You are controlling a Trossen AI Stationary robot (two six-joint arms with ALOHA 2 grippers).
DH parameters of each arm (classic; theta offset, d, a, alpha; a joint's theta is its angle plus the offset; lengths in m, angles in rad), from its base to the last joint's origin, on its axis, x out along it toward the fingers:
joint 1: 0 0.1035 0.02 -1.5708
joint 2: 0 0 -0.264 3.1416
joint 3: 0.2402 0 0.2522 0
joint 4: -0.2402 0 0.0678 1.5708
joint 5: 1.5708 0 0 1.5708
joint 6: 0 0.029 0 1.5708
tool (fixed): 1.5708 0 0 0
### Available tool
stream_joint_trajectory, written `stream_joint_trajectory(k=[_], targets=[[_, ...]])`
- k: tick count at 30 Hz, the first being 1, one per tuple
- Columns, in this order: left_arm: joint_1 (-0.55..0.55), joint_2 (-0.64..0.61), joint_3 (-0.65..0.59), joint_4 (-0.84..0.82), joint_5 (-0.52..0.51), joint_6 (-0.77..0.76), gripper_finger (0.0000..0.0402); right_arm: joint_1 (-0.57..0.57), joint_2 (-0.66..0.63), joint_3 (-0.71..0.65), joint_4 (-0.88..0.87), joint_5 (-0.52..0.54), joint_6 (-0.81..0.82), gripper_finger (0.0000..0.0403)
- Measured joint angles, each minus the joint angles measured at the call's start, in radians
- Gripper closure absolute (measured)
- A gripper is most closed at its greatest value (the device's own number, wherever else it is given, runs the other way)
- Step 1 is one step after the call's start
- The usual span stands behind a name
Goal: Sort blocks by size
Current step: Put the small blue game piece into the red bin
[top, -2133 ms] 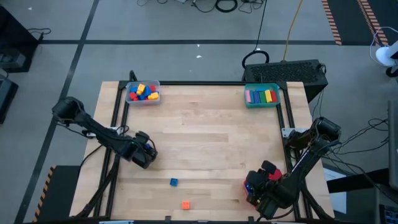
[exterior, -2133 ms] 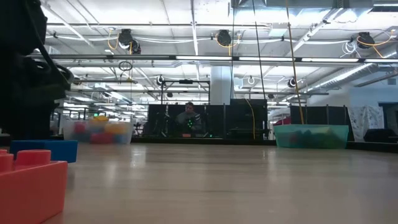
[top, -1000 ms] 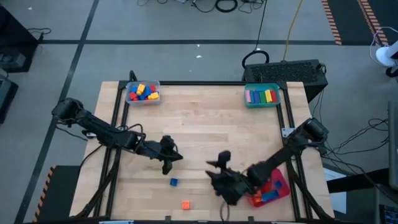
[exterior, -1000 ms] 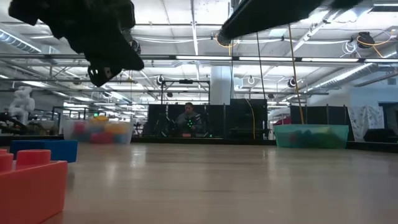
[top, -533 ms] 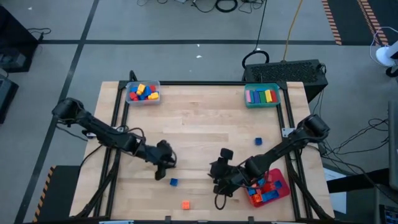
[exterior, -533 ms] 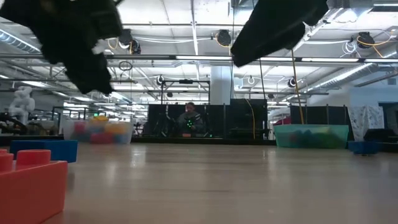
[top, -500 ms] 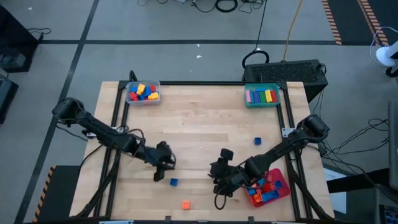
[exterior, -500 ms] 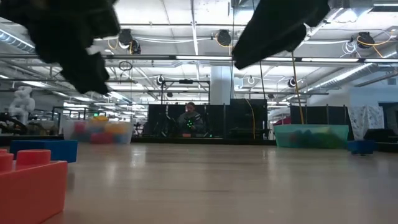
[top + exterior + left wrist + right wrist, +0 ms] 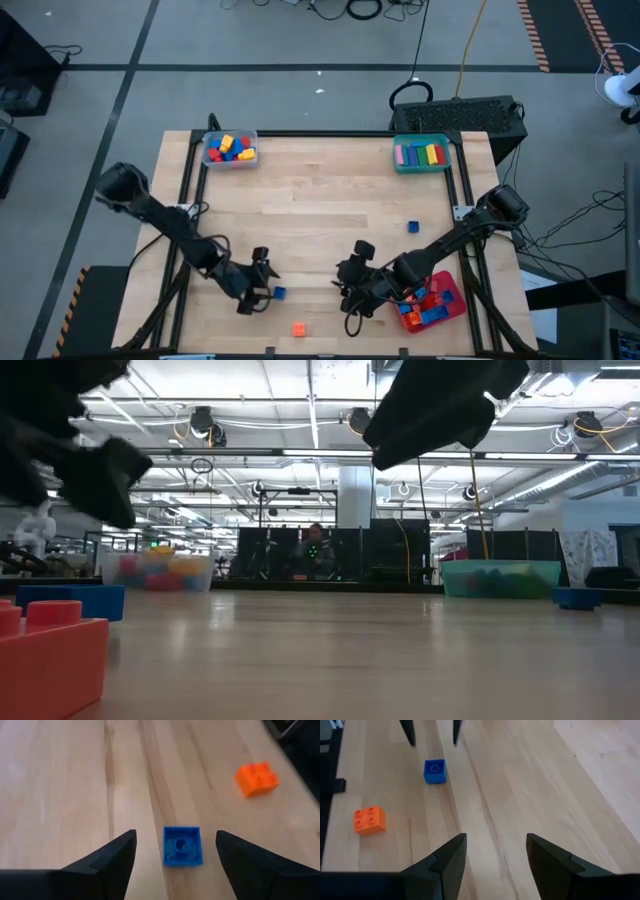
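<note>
- No text, label, brand, number or sign is being shown legibly in any of the views.
- No print is being displayed on the blocks [image 9: 182,846] or on the bare wood of the tabletop [image 9: 330,215].
- The far end of the room in the low view is being seen too small for any lettering to be read.
</note>
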Motion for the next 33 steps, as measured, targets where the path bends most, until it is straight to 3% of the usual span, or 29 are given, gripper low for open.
stream_joint_trajectory(k=[13,17,24,29,33], targets=[[-0.002,0.171,0.0,0.096,0.025,-0.013,0.013,0.002,0.0,0.0,-0.004,-0.007,0.016,0.0211],[-0.002,0.195,-0.001,0.096,0.032,-0.039,0.0161,0.002,0.0,0.0,-0.002,-0.006,0.016,0.0211],[0.017,0.202,0.0,0.129,0.043,-0.046,0.0255,0.002,0.012,0.0,0.033,-0.002,0.014,0.0211],[0.044,0.203,-0.001,0.177,0.057,-0.038,0.0258,0.002,0.098,0.0,0.139,-0.006,-0.047,0.0211],[0.073,0.203,-0.001,0.271,0.056,-0.009,0.0258,0.0,0.199,-0.001,0.276,-0.007,-0.247,0.0211]])
